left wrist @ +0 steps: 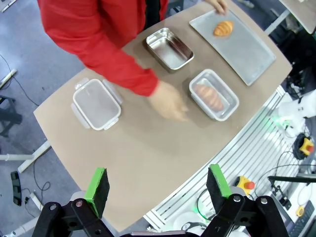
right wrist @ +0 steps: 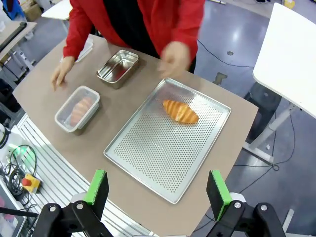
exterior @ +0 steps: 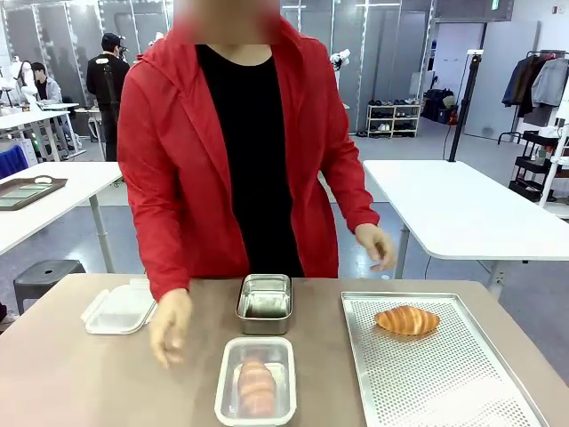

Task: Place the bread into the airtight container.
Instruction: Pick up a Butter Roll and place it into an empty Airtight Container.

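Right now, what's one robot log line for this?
left pincer open | right pincer open | first bread in clear container | second bread on perforated tray | lid off

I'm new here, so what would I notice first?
The person in bright red at the far side of the table stands out most. Next, a golden bread lies on the silver tray at the robot's right, and another bread sits in the clear box near the front middle.

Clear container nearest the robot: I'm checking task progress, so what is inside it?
One bread roll lies inside the clear container; the container floor beneath the roll is hidden.
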